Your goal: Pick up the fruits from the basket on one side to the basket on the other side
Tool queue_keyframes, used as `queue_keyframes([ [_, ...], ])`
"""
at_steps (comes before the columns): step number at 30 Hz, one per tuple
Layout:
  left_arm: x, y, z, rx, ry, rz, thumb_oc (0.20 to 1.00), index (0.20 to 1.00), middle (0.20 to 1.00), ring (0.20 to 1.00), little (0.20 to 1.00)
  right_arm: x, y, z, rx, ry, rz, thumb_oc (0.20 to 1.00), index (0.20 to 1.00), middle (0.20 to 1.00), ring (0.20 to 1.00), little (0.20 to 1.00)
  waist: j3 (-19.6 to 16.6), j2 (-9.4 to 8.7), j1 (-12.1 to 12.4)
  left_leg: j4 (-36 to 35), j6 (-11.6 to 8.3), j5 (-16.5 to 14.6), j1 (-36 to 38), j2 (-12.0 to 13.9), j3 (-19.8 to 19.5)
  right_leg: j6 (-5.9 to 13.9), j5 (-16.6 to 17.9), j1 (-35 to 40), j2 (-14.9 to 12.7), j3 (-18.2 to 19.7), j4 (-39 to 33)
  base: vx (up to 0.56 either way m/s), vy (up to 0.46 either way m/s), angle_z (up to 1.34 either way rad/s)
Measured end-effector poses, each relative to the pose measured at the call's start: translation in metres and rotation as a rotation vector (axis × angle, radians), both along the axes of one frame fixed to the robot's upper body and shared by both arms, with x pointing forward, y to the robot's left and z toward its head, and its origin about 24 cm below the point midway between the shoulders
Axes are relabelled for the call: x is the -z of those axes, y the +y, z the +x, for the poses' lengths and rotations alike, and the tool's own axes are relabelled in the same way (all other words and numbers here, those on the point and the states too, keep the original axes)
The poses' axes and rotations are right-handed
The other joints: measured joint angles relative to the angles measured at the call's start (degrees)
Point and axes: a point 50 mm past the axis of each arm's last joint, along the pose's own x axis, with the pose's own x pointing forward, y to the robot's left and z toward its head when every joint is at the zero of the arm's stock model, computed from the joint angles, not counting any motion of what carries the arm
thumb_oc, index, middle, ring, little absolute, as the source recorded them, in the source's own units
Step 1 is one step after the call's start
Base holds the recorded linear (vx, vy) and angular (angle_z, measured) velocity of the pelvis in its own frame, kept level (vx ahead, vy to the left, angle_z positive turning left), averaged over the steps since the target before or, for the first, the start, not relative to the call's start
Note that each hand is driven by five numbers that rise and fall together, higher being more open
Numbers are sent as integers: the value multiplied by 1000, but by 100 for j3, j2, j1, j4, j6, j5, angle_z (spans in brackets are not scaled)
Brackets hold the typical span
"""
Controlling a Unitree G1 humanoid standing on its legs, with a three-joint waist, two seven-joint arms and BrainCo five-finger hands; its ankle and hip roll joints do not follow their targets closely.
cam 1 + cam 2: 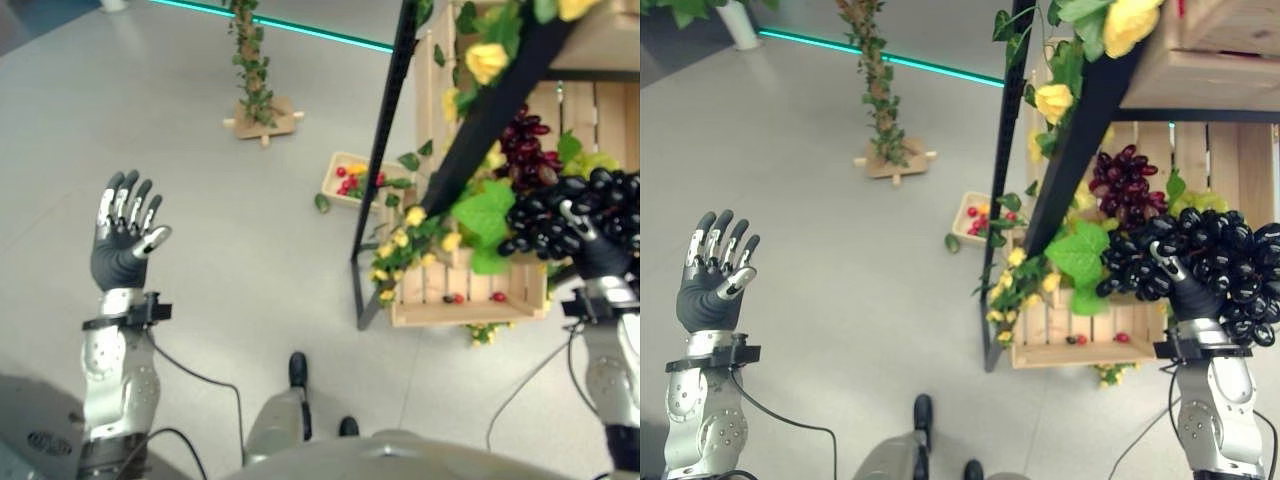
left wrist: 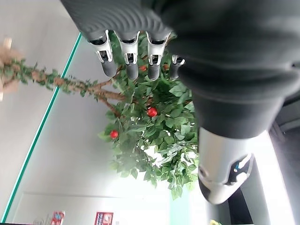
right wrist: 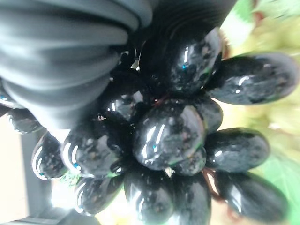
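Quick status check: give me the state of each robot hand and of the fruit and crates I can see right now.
Left robot hand: raised over the floor, fingers straight, holding nothing.
Right robot hand: at the black grapes, fingers hidden among them.
Black grapes: a full bunch, against the right robot hand.
Red grapes: lying in the upper crate.
Lower wooden crate: nearly bare, a few small red fruits inside.

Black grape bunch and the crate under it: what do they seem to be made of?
The black grape bunch by the right hand looks like glossy plastic or rubber: each berry is uniformly dark with sharp highlights, though real fruit cannot be excluded. The crate seems unfinished pale wood, with visible slats and a matt surface.
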Motion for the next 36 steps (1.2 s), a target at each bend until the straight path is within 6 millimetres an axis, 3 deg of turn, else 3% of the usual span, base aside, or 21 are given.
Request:
queue_keyframes([
  [1,0,0,0,1,1,4,1000,1000,1000,1000,1000,0,1,0,1,-3,1,200,200,200,200,200,-61,-85,4,-32,95,54,108,-100,157,134,-106,28,-150,-56,56,204,158,-39],
  [4,-6,-1,2,6,-21,21,1000,1000,1000,1000,1000,-1,5,4,-13,-13,3,200,200,200,200,200,-122,-176,-7,-47,240,-166,314,-306,339,447,-299,59,-439,-144,267,188,150,-32],
  [5,-8,-2,2,4,-27,26,1000,1000,1000,1000,1000,0,11,7,-35,-9,4,200,200,200,200,200,-131,-187,20,-37,286,-246,402,-347,421,640,-399,7,-506,-195,507,121,157,-32],
  [6,-10,-2,4,4,-32,28,1000,1000,1000,1000,1000,2,14,8,-45,-1,-7,200,200,200,200,200,-131,-178,10,-25,327,-317,488,-393,419,822,-483,-106,-555,-290,881,67,176,-25],
  [7,-10,-2,5,1,-35,25,1000,1000,1000,1000,1000,3,19,11,-61,7,-13,200,200,200,200,200,-113,-85,-2,-83,342,-343,599,-333,399,1102,-608,-528,-555,-380,1909,51,179,-2],
  [9,-14,-2,6,1,-43,36,1000,1000,1000,1000,1000,5,21,11,-61,13,-18,200,200,200,200,200,-126,-57,-6,-130,425,-449,816,-322,314,1459,-556,-1047,-668,-566,3140,94,156,3],
  [10,-14,0,6,-5,-40,40,1000,1000,1000,1000,1000,4,20,11,-57,10,-31,200,200,200,200,200,-135,-70,-13,-113,425,-509,888,-359,308,1481,-550,-1263,-840,-636,3673,124,87,0],
  [11,-15,0,6,-5,-40,41,1000,1000,1000,1000,1000,3,20,11,-55,8,-37,200,200,200,200,200,-110,-17,-11,-101,479,-593,906,-371,214,1471,-555,-1404,-888,-648,3836,158,32,14],
  [12,-14,-1,6,-7,-39,38,1000,1000,1000,1000,1000,3,18,11,-44,9,-40,200,200,200,200,200,-72,77,-79,-121,505,-636,982,-332,34,1240,-695,-1593,-1009,-838,3791,141,-54,38],
  [13,-15,0,5,-8,-39,44,1000,1000,1000,1000,1000,4,18,11,-43,12,-39,200,200,200,200,200,-60,119,-156,-111,450,-578,1008,-313,-20,1240,-690,-1699,-1044,-885,3617,198,-95,45],
  [15,-19,0,8,-4,-53,50,1000,1000,1000,1000,1000,4,18,11,-39,15,-40,200,200,200,200,200,-31,220,-194,-166,384,-606,1079,-284,-232,1161,-700,-1930,-1003,-813,2612,217,-130,34],
  [17,-25,0,12,1,-73,60,1000,1000,1000,1000,1000,3,20,11,-40,17,-58,200,200,200,200,200,-59,195,-329,-201,303,-645,1043,-352,-496,1257,-211,-2023,-990,-412,1299,156,-86,63],
  [19,-22,0,9,1,-57,65,1000,1000,1000,1000,1000,5,21,11,-44,28,-78,200,200,200,200,200,-174,82,-320,-154,220,-718,1110,-449,-506,1266,115,-1873,-1114,-333,1185,221,-110,56],
  [21,-15,-1,5,-9,-39,43,1000,1000,1000,1000,1000,11,20,7,-37,50,-70,200,200,200,200,200,-264,28,-296,-125,60,-806,1236,-414,-506,855,719,-1627,-1110,-376,998,215,-116,46],
  [24,-4,0,-2,-20,-2,25,1000,1000,1000,1000,1000,12,19,6,-40,60,-78,200,200,200,200,200,-378,245,-141,-109,-180,-854,1290,-71,-491,635,768,-1331,-810,-605,638,114,-79,18],
  [29,-2,-2,-1,-22,-2,7,1000,1000,1000,1000,1000,11,18,6,-30,61,-81,200,200,200,200,200,-424,274,-155,-194,-395,-841,1370,178,-555,405,940,-916,-543,-886,34,57,-68,20],
  [36,0,-3,-2,-23,4,-3,1000,1000,1000,1000,1000,19,13,5,-4,96,-71,200,200,200,200,200,-538,237,-152,-349,-438,-819,1445,217,-639,430,997,-681,-511,-962,-279,32,-26,7],
])
